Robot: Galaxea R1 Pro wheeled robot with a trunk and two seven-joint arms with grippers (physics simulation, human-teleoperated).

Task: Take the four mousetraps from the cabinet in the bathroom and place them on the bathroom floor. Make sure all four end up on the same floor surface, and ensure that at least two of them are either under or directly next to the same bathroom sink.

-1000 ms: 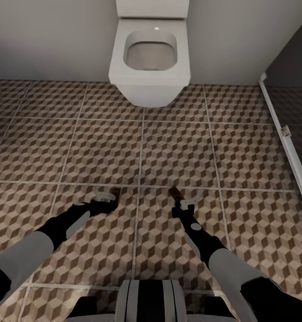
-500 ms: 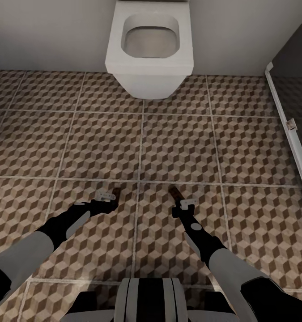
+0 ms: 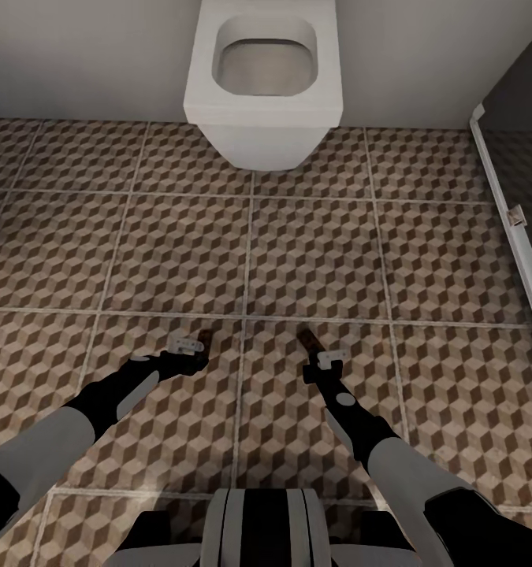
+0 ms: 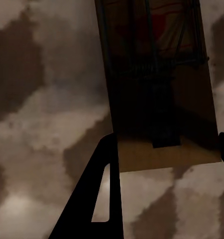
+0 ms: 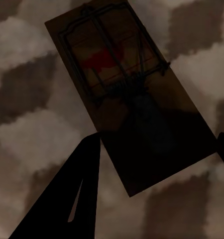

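Head looks steeply down; wrists near bathroom floor [image 3: 313, 252].

cube-patterned brown floor [image 3: 313, 252], white toilet [image 3: 262, 94]

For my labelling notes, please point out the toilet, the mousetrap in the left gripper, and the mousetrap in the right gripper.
toilet [image 3: 262, 134], head view, front wall.
left mousetrap [image 4: 157, 99], left wrist view, board's middle.
right mousetrap [image 5: 127, 99], right wrist view, board's middle.

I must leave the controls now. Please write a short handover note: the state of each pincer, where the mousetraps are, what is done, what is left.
Left pincer: shut on a mousetrap, above the bathroom floor.
Right pincer: shut on a second mousetrap.
The robot faces the toilet.
Done: two traps in hand, none set down here yet.
Left: place both by the sink, and account for the other two.
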